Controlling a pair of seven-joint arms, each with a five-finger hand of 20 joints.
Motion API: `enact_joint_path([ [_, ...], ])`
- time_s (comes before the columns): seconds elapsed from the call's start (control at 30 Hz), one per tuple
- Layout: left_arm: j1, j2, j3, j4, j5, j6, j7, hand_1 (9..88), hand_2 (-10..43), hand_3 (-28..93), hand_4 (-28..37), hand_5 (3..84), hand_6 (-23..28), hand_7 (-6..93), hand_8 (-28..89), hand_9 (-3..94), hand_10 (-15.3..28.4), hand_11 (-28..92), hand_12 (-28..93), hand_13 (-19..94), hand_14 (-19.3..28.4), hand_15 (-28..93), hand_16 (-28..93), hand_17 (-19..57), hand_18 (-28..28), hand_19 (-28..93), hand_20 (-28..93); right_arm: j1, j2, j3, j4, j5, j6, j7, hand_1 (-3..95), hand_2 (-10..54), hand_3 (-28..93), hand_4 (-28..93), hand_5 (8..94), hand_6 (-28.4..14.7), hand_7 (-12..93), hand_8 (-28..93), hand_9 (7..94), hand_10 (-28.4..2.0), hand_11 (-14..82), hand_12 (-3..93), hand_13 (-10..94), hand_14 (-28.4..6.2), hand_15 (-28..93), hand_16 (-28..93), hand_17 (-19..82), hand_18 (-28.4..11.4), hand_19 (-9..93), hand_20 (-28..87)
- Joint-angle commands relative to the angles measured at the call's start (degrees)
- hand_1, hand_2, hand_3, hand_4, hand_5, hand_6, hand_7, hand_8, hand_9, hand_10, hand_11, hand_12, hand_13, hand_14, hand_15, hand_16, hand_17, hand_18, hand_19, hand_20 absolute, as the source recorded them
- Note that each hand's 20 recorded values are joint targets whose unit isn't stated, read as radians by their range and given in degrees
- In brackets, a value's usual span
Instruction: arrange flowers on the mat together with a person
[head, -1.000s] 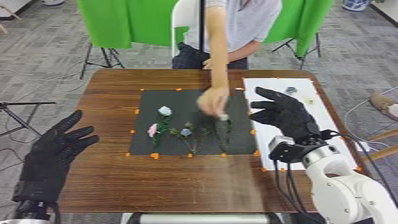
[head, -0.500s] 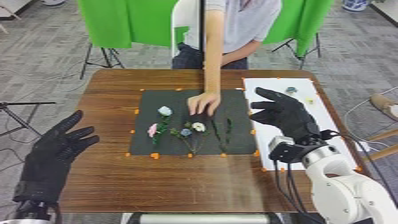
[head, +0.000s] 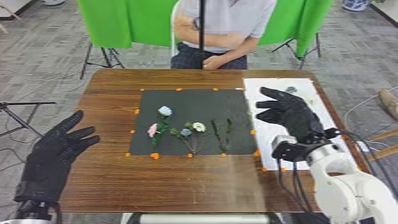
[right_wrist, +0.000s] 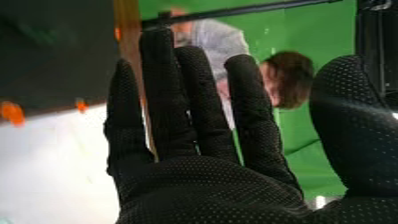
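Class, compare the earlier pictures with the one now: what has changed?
The person's arm has drawn back from the mat. The white flower, first at the person's fingers, has shifted left and been let go. The robot's right hand has moved slightly right. The left hand and pink flower stayed put.

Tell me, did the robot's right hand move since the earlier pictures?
Yes, a little. In the head view, the right hand has shifted slightly rightward, away from the dark mat.
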Motion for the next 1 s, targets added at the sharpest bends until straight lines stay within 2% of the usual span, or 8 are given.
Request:
enact_joint_path([
  [0.03, 0.41, 0.42, 0.19, -0.07, -0.25, 0.71, 0.0, 17.5, 5.1, 76, -28.3, 32.2, 5.5, 15.1, -11, 34.8, 19.6, 25, 11, 25, 27.7, 53, -9, -9.8, 24.9, 49, 11, 4.64, 7.53, 2.27, 2.18, -9.35, 4.9, 4.37, 28.5, 0.9, 77, -25, 50.7, -2.6, 14, -11, 54.9, -18.3, 22.0, 15.9, 50, -17.4, 60, 11, 15, -25.1, 66, 15],
  [0.17, 0.25, 0.63, 0.37, -0.14, -0.21, 1.05, 0.08, 17.6, 5.0, 77, -28.3, 32.2, 5.5, 15.0, -11, 34.8, 19.8, 25, 11, 25, 27.6, 53, -9, -9.8, 25.0, 50, 11, 9.36, 12.4, 0.3, 5.31, -18.21, 8.86, 9.77, 29.2, 0.4, 77, -25, 51.1, -2.7, 14, -11, 54.5, -18.5, 21.7, 15.6, 51, -17.2, 61, 10, 18, -24.6, 69, 15],
  [0.2, 0.23, 0.6, 0.34, -0.17, -0.19, 0.95, -0.03, 17.7, 5.1, 77, -28.3, 32.2, 5.5, 15.0, -11, 34.8, 19.7, 25, 11, 25, 27.6, 53, -9, -9.8, 25.0, 50, 11, 14.06, 14.99, -4.52, 7.18, -21.13, 12.51, 13.3, 29.5, 0.3, 77, -25, 51.1, -2.8, 14, -11, 54.3, -18.5, 21.7, 15.6, 51, -17.1, 61, 10, 18, -24.4, 69, 15],
  [0.47, 0.02, 0.83, 0.47, -0.18, -0.2, 0.97, -0.39, 17.8, 5.1, 77, -28.3, 32.2, 5.5, 15.2, -11, 34.8, 19.8, 25, 11, 25, 27.8, 53, -9, -9.8, 25.1, 50, 10, 25.36, 21.55, -15.32, 17.74, -41.28, 12.89, 24.8, 30.4, -0.4, 76, -24, 50.8, -2.6, 14, -11, 51.7, -18.3, 20.2, 15.1, 52, -17.0, 62, 9, 19, -24.3, 71, 12],
  [0.63, -1.17, 1.1, 1.08, 0.13, -0.12, 0.64, -0.74, 17.8, 5.0, 77, -28.3, 32.1, 5.5, 15.2, -11, 34.8, 19.7, 25, 11, 25, 27.7, 53, -9, -9.8, 25.3, 50, 10, 33.53, 23.3, -23.67, 25.3, -49.73, 9.02, 28.95, 31.1, -1.4, 76, -24, 49.3, -2.2, 14, -12, 48.9, -18.3, 18.1, 14.8, 52, -16.7, 62, 9, 19, -24.5, 72, 10],
  [0.73, -1.16, 1.49, 1.52, 0.18, -0.37, 1.09, -0.12, 17.8, 5.0, 77, -28.3, 32.1, 5.5, 15.2, -11, 34.8, 19.9, 25, 11, 25, 27.7, 53, -9, -9.8, 25.3, 50, 10, 39.08, 24.28, -29.81, 31.11, -57.89, 3.96, 30.0, 31.5, -2.1, 76, -24, 48.3, -2.0, 14, -12, 47.5, -18.3, 16.8, 14.7, 52, -16.4, 62, 9, 20, -24.5, 73, 10],
  [0.83, -1.64, 1.09, 1.36, 0.23, 0.03, 0.6, -0.55, 17.9, 5.0, 77, -28.3, 32.1, 5.6, 15.3, -11, 34.8, 19.8, 25, 11, 25, 27.7, 53, -9, -9.8, 25.3, 50, 10, 41.83, 24.25, -31.67, 33.93, -57.72, 0.01, 30.53, 31.9, -3.1, 77, -24, 46.3, -1.5, 14, -11, 45.0, -18.0, 14.4, 14.5, 50, -15.8, 61, 8, 19, -23.8, 73, 8],
  [1.0, -1.18, 1.14, 1.47, 0.05, -0.46, 1.38, 0.13, 18.0, 5.0, 77, -28.3, 32.1, 5.6, 15.2, -11, 34.8, 19.8, 25, 11, 25, 27.7, 53, -9, -9.8, 25.4, 50, 10, 45.74, 23.4, -34.91, 39.02, -58.59, -5.37, 31.26, 32.5, -4.9, 77, -25, 43.9, -0.5, 14, -11, 42.8, -18.0, 11.7, 14.5, 49, -15.4, 59, 8, 19, -23.7, 72, 8],
])
